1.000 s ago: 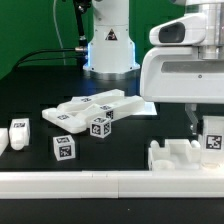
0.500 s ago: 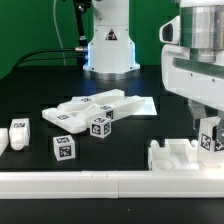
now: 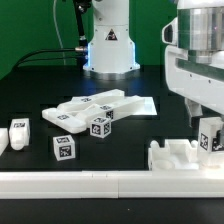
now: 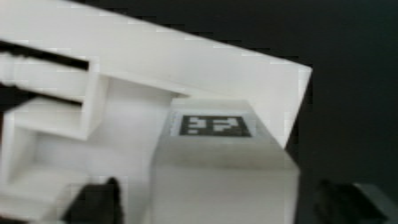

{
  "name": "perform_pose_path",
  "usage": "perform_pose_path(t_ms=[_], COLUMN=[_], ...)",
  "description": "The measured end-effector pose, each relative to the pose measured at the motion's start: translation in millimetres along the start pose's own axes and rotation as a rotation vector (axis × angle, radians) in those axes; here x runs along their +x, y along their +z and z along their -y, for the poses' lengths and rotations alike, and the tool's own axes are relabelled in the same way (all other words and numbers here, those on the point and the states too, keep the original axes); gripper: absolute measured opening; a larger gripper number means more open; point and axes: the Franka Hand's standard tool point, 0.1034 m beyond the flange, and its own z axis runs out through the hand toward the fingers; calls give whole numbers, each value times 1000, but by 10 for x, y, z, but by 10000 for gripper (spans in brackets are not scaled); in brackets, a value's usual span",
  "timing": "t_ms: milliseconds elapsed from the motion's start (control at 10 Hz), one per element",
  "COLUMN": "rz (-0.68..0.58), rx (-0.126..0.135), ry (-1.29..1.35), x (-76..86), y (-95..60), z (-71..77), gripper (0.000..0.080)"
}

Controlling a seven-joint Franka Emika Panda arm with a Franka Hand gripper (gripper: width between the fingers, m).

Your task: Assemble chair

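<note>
My gripper (image 3: 207, 138) is at the exterior view's right, open around a white tagged chair block (image 3: 212, 140). The block sits at a low white chair piece with notches (image 3: 172, 155). In the wrist view the block (image 4: 214, 150) is between my dark fingertips (image 4: 100, 200), its tag facing the camera, with the notched piece behind it (image 4: 71, 110). Flat tagged slabs (image 3: 95, 105) lie stacked mid-table. Two tagged square blocks (image 3: 100, 126) (image 3: 64, 149) stand in front of them.
A small white tagged piece (image 3: 20, 132) stands at the exterior view's far left. The long white border rail (image 3: 90, 183) runs along the front. The robot base (image 3: 108, 45) stands at the back, with black cables to its left.
The wrist has turned in place. The block turned about its upright axis and now sits at the notched piece.
</note>
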Motion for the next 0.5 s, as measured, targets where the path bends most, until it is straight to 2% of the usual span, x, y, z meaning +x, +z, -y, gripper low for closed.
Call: perform_pose_path(t_ms=[200,500], rz=[12,8], rx=[4,1], ry=[-297,-434], x=[-47,-28], y=[-32,-13], z=[20,6], gripper=[639,649])
